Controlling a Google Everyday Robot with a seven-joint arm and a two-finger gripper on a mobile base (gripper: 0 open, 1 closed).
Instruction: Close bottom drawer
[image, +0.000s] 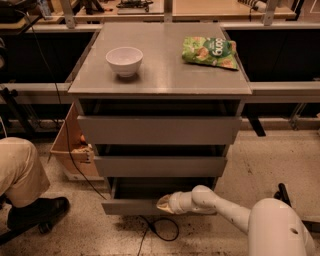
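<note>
The bottom drawer (131, 206) is the lowest, narrowest grey front of the cabinet. It stands slightly pulled out, with a dark gap of its tray showing behind the front. My gripper (163, 203) is at the end of the white arm coming from the lower right. Its tip rests against the drawer's front panel, right of centre.
The cabinet top (165, 75) holds a white bowl (124, 60) and a green snack bag (210, 51). The top drawer (159, 130) and middle drawer (160, 166) stick out a little. A person's leg and shoe (25, 200) are at the left. A cardboard box (70, 150) and a cable (160, 227) lie on the floor.
</note>
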